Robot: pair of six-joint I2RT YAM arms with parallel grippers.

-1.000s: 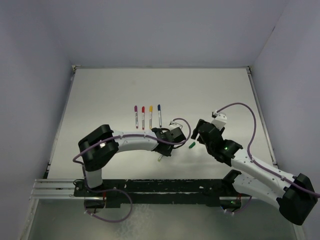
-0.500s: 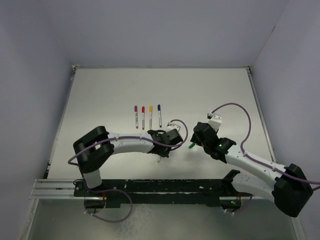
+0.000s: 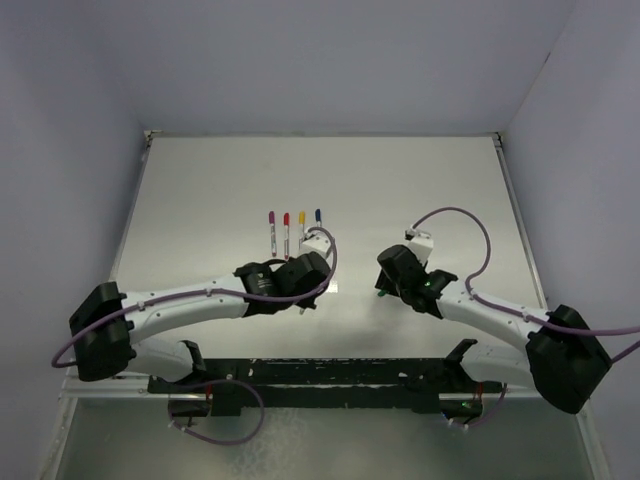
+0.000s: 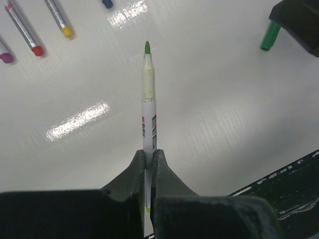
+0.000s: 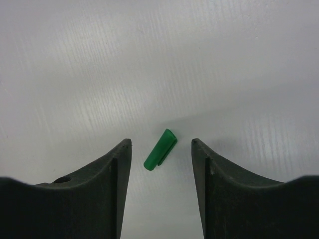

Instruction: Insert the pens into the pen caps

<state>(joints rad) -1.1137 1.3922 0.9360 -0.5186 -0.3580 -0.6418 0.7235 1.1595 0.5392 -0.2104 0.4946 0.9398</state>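
Green cap [image 5: 160, 150], light and likely slippery, lies between the parted fingers of my right gripper [image 5: 161, 143]: pinch its middle. My left gripper [image 4: 148, 158] clamps the stiff green pen [image 4: 148, 94] at its rear.

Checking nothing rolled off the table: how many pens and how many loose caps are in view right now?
Pens lying in the row: 4
Green pen in the left fingers: 1
Loose green cap: 1
Total: 6

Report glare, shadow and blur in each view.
Left wrist: two glare streaks on the table, green pen sharp, fingers dark. Right wrist: diffuse light, green cap crisp, no hard shadow. Top external: evenly lit, row of pens small but distinct.
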